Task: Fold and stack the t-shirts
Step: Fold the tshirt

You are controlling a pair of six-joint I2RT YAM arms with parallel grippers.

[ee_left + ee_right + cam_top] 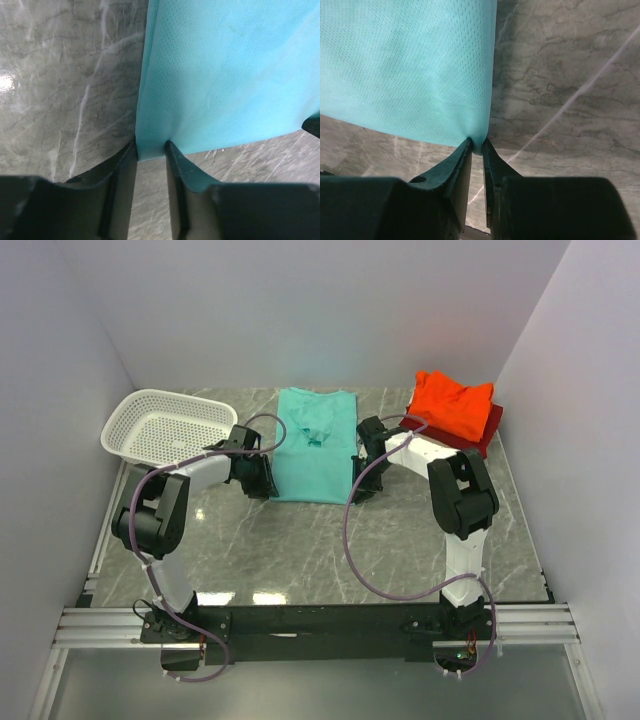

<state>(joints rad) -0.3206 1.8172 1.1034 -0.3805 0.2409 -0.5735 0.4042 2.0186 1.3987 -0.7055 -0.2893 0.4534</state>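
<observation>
Right gripper (pixel 476 145) first: jaws almost together, a small peak of teal cloth nipped between the tips. That one has a hold. Left gripper (pixel 150 150): jaws narrow but wider than the other pair, with the cloth's corner sitting in the gap and touching both tips. I can't tell whether it is truly clamped.

The teal t-shirt (pixel 315 445) lies flat on the marble-patterned table (pixel 300 550), mid-table toward the far side, a long narrow shape running near to far. The left gripper is at its near left corner and the right gripper at its near right corner, both low at the table surface, with the rest of the cloth stretching away from the fingers toward the far wall.

Over to the far right, an orange-red t-shirt (pixel 452 402) sits on top of a dark red t-shirt (pixel 493 426), apart from the teal one. At the far left stands a white mesh basket (pixel 170 395), just beyond the left arm's wrist.
</observation>
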